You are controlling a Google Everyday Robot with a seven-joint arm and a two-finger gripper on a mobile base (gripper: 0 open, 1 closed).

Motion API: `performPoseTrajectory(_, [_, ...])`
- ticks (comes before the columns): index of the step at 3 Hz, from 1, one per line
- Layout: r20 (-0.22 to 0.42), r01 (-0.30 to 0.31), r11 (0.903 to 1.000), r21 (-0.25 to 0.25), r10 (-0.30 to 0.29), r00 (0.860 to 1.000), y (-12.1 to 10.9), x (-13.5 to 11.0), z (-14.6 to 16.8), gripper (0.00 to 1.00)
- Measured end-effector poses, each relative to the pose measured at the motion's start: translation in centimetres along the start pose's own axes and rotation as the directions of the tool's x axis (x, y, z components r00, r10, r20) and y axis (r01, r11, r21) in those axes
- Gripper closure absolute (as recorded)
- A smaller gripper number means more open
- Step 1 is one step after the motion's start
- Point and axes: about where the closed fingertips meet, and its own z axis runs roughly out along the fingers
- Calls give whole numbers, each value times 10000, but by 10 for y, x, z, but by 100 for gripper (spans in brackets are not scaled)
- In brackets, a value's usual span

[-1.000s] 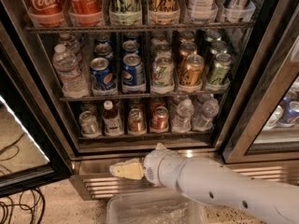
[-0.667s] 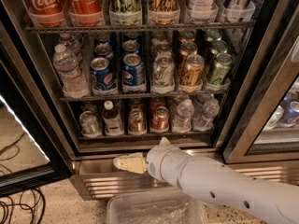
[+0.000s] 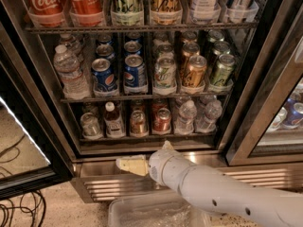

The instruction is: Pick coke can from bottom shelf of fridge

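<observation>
Here, tool (image 3: pixel 125 164) below coke can (image 3: pixel 162 120); Pepsi cans (image 3: pixel 135 74), seemingly, above.

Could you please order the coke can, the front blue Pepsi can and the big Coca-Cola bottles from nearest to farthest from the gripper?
The gripper is low, before the fridge base.
1. coke can, bottom shelf.
2. Pepsi can, middle shelf.
3. Coca-Cola bottles, top left.

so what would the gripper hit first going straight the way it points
Probably the fridge's front base; the gripper points forward and left toward it, below the shelves. Depth is unclear.
</observation>
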Motion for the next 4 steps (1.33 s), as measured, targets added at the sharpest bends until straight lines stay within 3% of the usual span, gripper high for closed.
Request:
performPoseTrajectory(1, [770,-618,9959,665,567,9954,-20,14,8,0])
performPoseTrajectory(2, [1609,-881,9860,1415,649,9848,-41,17,14,0])
performPoseTrajectory(3, [2602,-895,9762,1977,357,9649,-57,2,48,0])
performPoseTrajectory(4, [2582,-872,9774,1926,352,9655,-56,1,50,0])
